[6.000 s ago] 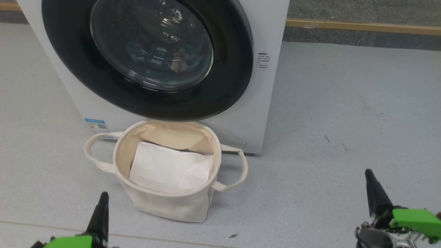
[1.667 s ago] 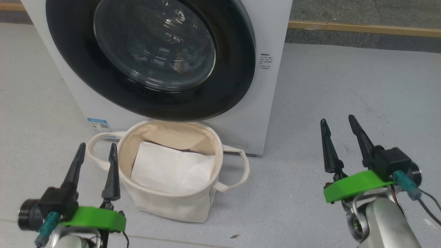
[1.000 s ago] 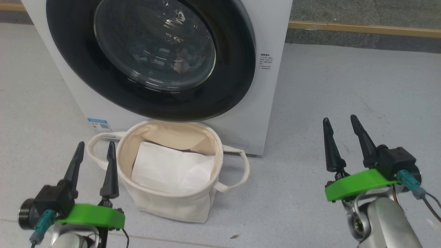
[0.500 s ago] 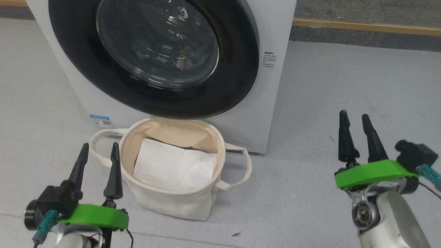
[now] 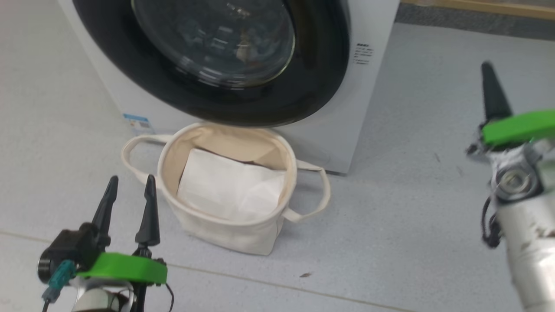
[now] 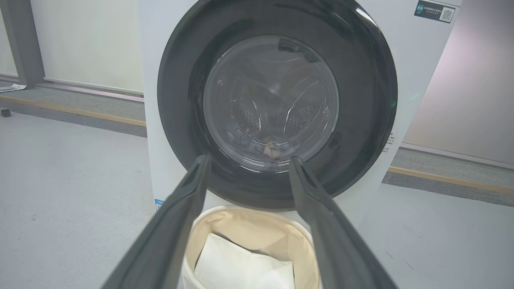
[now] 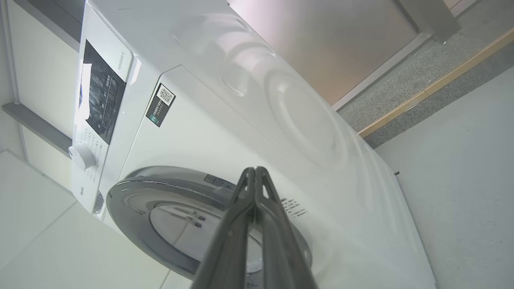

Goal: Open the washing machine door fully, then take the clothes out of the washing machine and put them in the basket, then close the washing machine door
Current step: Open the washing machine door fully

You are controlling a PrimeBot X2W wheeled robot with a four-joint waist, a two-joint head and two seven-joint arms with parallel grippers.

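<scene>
Just now the right gripper [image 5: 488, 69] pinched its fingers together and lifted toward the right edge of the washer [image 5: 373, 99], likely to work open the door [image 5: 323, 65], still shut on the clothes [image 6: 269, 147]. Meanwhile the left gripper [image 5: 132, 178] hung spread beside the basket [image 5: 225, 236].

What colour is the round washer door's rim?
Black: the glossy rim, best in left wrist view.
</scene>
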